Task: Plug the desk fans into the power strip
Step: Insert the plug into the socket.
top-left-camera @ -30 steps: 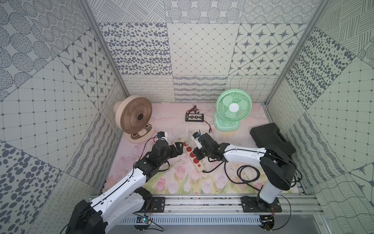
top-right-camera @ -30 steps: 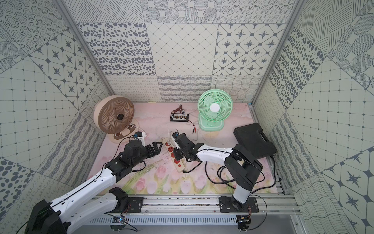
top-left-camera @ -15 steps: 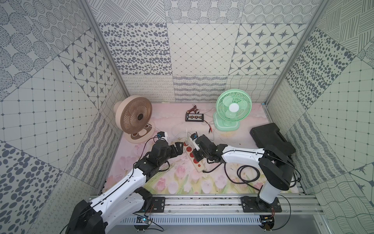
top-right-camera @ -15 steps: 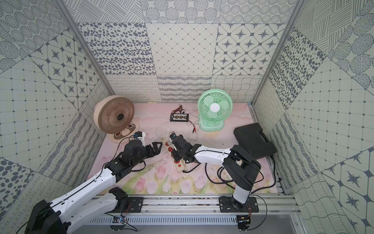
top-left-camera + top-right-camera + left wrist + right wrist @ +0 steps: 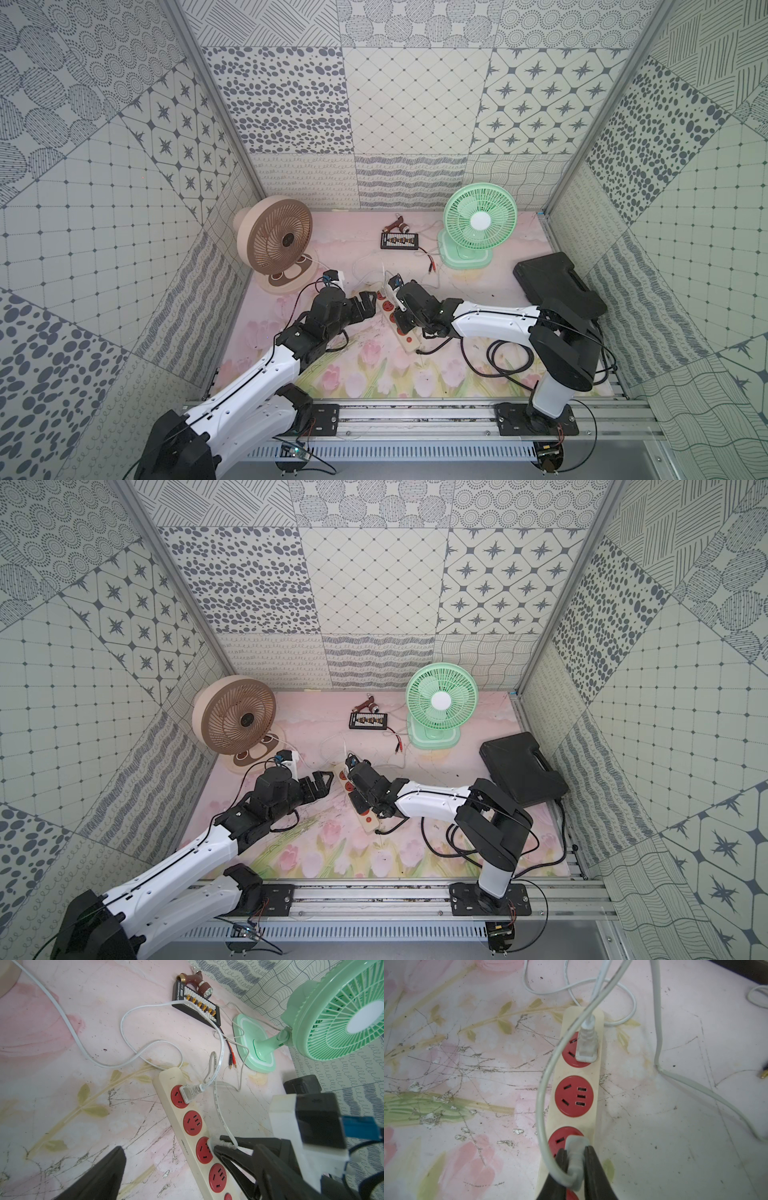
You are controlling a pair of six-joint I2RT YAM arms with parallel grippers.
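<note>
My right gripper (image 5: 575,1150) is clenched on a white plug (image 5: 574,1167), set against the third red socket of the power strip (image 5: 577,1071) — which lies on the flowered mat (image 5: 353,374) between my arms. My left gripper (image 5: 368,301) hangs just beside the strip — fingers spread wide.

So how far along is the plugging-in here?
Done: a first plug sits in the end socket of the power strip. In hand: right gripper shut on a second plug at the third socket; left gripper open beside. Left: confirm it is seated, release.
</note>
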